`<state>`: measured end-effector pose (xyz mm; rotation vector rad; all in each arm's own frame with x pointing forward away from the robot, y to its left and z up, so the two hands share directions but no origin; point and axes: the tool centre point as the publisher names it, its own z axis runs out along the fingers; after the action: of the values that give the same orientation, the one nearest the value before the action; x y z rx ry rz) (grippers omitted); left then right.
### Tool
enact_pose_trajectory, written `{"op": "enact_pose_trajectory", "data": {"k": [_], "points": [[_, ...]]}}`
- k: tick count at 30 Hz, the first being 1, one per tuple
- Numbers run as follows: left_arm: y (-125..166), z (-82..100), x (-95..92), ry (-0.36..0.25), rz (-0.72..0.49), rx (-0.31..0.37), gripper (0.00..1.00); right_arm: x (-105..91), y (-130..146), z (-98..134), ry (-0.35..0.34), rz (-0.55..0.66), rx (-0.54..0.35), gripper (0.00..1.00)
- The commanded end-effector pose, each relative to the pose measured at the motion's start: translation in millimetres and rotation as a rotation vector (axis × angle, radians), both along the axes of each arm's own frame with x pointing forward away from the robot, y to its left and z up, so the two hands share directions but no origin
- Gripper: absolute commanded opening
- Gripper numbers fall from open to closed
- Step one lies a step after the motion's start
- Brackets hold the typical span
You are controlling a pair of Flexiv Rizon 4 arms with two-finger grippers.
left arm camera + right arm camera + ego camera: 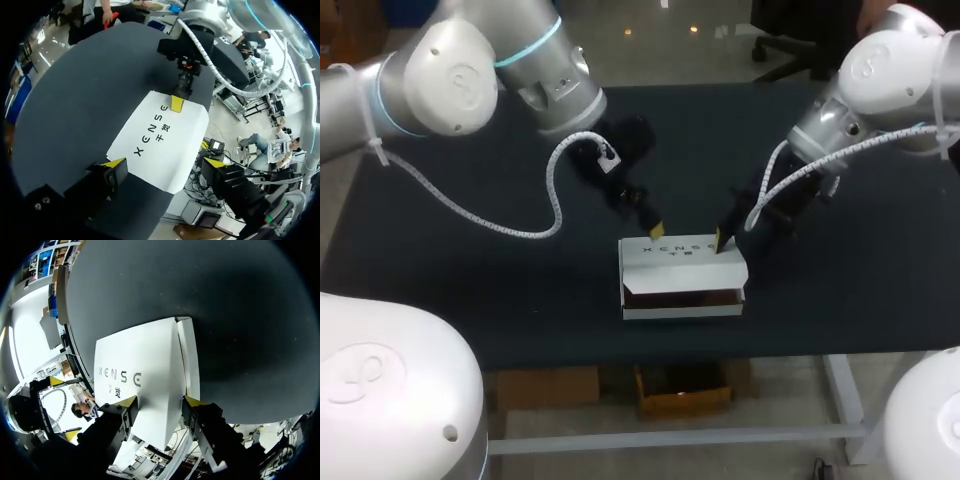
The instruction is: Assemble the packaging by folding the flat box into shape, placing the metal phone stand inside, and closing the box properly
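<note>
The white box (682, 262) stands near the table's middle, its printed lid (160, 135) lowered over the body, with a dark gap along the front side (680, 297). No phone stand shows in any view. My left gripper (654, 230) is at the lid's back left edge, open wide, its fingers (114, 163) hanging above the lid. At the back right edge is my right gripper (719, 239), its yellow tips (128, 401) apart and holding the box's right end between them. In the left wrist view, a yellow tip of the right gripper (177, 103) rests on the lid's far edge.
The table is covered in dark cloth (500, 290), bare around the box. Its front edge (620, 358) runs a short way in front of the box. White cables (535, 232) hang from both arms above the table.
</note>
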<state>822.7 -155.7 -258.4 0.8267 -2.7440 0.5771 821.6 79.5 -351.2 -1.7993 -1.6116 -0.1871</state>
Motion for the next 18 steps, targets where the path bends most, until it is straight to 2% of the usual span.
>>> {"op": "enact_pose_trajectory", "data": {"k": [1,9,18], "points": [[-0.8,-1.9,-11.4,-0.08,-0.047,0.024,1.0,0.8,-0.9,-2.9,0.005,-0.001,0.002,0.54],[-5.1,-9.3,-19.2,-0.201,-0.137,0.115,1.0,2.0,-1.3,-4.5,0.008,-0.003,0.006,0.53],[-7.1,-22.5,-16.6,-0.269,-0.204,0.225,1.0,3.0,0.1,-6.5,0.01,0.001,0.008,0.53]]}}
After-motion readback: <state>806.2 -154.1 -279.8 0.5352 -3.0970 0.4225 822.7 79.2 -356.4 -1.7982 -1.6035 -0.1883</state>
